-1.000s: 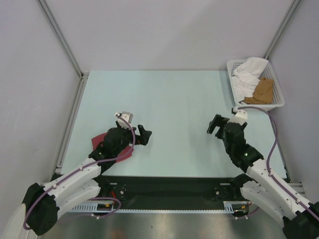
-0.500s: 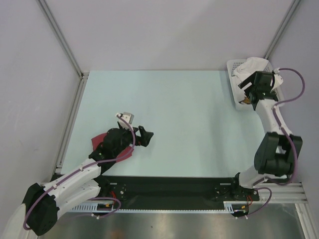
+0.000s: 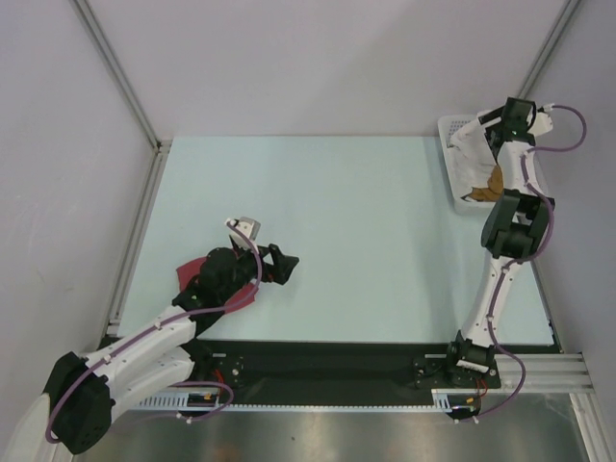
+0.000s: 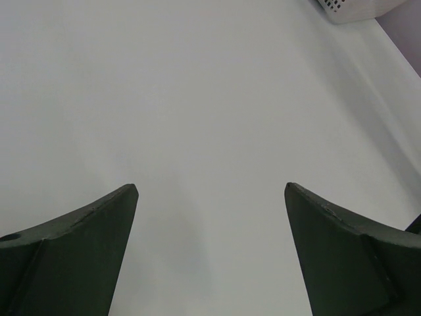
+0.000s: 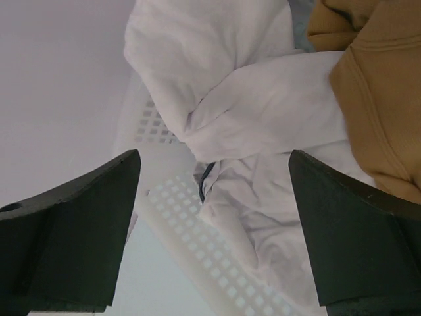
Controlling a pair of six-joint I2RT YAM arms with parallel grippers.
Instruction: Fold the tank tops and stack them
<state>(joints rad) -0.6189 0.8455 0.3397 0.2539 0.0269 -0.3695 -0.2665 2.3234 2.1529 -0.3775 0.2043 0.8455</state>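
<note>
While the spread right pincer hangs over the mesh basket, the tan tank top lies bunched inside it, soft and hemmed, its long axis unreadable. Well away from the basket, the left pincer gapes beside the dark red tank top.

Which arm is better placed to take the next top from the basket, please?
The right one: the right gripper, open, hangs over the basket and tan top. The left gripper sits far off by the red top.

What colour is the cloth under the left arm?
Dark red cloth tank top; top external view.
</note>
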